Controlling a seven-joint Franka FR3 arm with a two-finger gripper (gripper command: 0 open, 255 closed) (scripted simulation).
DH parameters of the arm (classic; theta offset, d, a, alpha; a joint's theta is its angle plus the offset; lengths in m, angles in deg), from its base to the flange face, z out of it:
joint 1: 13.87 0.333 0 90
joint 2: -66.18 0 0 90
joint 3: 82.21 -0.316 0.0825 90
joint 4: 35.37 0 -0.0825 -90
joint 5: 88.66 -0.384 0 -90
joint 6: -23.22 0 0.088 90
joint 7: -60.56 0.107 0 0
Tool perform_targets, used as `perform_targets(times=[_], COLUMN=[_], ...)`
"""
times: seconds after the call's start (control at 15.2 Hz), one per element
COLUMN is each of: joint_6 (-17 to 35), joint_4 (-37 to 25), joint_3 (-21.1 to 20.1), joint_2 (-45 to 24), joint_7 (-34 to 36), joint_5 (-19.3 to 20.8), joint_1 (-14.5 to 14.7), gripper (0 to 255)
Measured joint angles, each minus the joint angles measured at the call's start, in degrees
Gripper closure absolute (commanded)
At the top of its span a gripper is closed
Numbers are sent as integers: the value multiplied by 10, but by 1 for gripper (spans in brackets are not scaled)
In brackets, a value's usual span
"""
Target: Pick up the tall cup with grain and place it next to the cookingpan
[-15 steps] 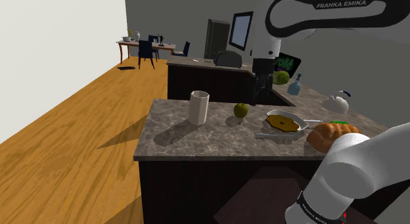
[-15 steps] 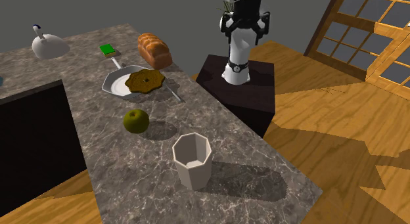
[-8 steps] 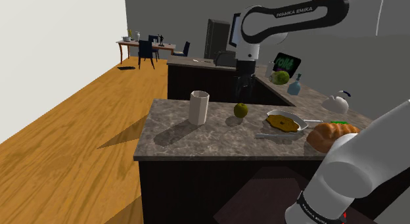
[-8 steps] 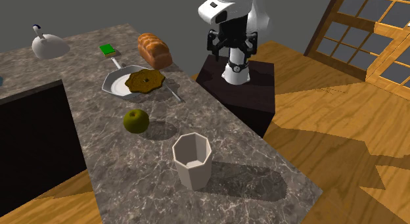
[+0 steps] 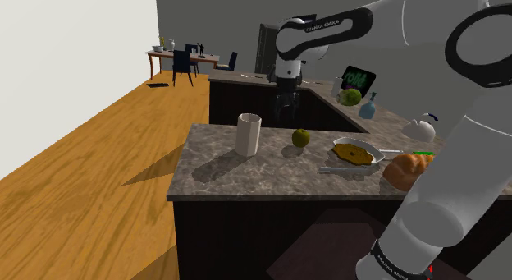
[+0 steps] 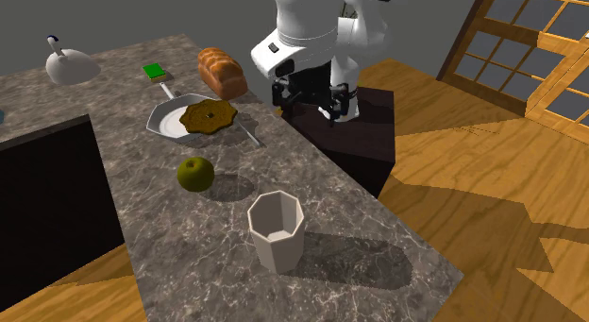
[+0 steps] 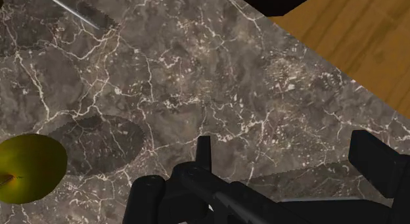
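The tall pale faceted cup (image 5: 249, 133) (image 6: 277, 230) stands upright near the marble counter's end. The cooking pan (image 5: 357, 153) (image 6: 193, 117), grey with a brown food disc in it, lies farther along the counter, with a green apple (image 5: 301, 138) (image 6: 195, 173) (image 7: 29, 170) between it and the cup. My black gripper (image 5: 283, 106) (image 6: 310, 103) (image 7: 289, 163) hangs open above the counter, pointing down, between pan and cup and well apart from the cup. Nothing sits between its fingers (image 7: 204, 150).
A bread loaf (image 5: 410, 167) (image 6: 222, 71), a green sponge (image 6: 153, 72) and a white kettle (image 5: 422, 126) (image 6: 68, 63) stand past the pan. The counter edge (image 7: 309, 52) drops to the wooden floor (image 6: 491, 216). A second dark counter (image 5: 246, 94) lies behind.
The arm has swung the gripper down and toward the shoulder view's left, from over the pan's side toward the apple and cup. Fingers stayed open; objects have not moved.
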Motion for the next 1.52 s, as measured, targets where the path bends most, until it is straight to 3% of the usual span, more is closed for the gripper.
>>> perform_targets(times=[0.53, 0.79, 1.12, 1.25, 1.52], joint_6=[-6, -33, -97, -95, -62], joint_4=[-188, -318, -532, -544, -505], joint_3=[10, 13, 15, 15, 14], joint_2=[-179, -280, -428, -442, -435], joint_7=[-16, -21, -27, -26, -26], joint_5=[-1, -4, -9, -9, -9], joint_1=[-13, -21, -35, -36, -34], gripper=[0, 0, 0, 0, 0])
